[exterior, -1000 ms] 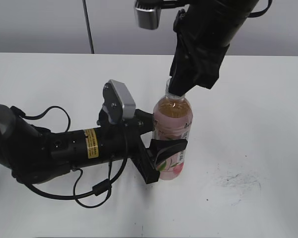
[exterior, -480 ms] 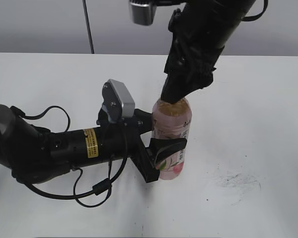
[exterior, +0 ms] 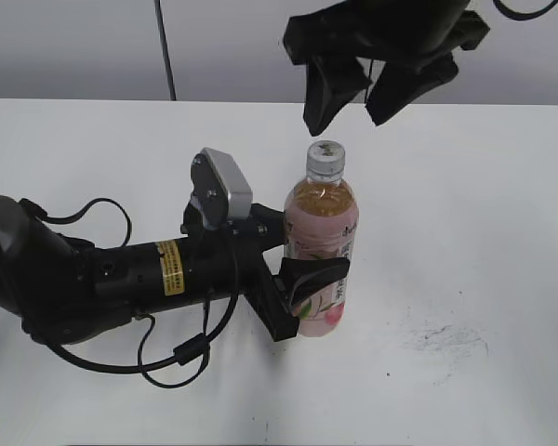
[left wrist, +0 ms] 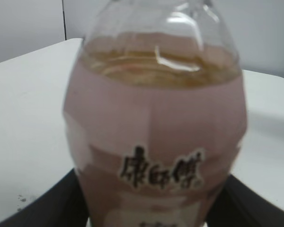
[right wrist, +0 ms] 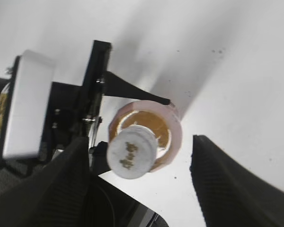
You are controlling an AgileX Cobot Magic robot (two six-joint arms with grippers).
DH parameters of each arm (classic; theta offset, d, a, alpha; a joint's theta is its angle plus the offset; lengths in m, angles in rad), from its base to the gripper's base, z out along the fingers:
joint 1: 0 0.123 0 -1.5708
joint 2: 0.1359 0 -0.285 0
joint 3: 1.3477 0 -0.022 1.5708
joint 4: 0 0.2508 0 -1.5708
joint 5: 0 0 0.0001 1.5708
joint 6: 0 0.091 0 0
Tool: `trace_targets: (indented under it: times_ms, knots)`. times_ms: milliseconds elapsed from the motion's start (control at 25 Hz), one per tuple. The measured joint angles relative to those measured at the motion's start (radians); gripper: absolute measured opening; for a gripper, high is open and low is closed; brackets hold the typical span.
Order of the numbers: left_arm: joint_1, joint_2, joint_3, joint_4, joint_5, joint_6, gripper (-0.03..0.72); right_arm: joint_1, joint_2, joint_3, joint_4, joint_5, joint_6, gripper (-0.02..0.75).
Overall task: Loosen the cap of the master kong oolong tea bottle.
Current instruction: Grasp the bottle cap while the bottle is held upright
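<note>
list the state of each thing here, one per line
bottle: upright on the table, mostly full of amber tea, clamped around its body
cap: on the bottle, nothing touching it
left gripper: shut on the bottle
right gripper: open, above the cap, clear of it

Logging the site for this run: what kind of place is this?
Probably a lab test bench: a bare white table against a plain grey wall, with only one tea bottle between two robot grippers.

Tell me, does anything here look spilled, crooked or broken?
Nothing stands out. The bottle stands upright in the left gripper, its cap on, with no liquid spilled. Only faint dark scuffs mark the table.
</note>
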Motion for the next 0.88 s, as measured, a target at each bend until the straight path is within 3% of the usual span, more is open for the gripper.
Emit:
trace_targets:
  times_ms: [600,720,880]
  knots:
    - [0.0,0.0,0.0,0.0,0.0,0.0,0.407,0.008,0.058,-0.002,0.038,0.007,0.105,0.494]
    - [0.0,0.0,0.0,0.0,0.0,0.0,0.407,0.008,0.058,-0.002,0.029,0.007,0.107,0.433]
    - [0.0,0.0,0.0,0.0,0.0,0.0,0.407,0.01,0.058,-0.002,0.028,0.008,0.106,0.282]
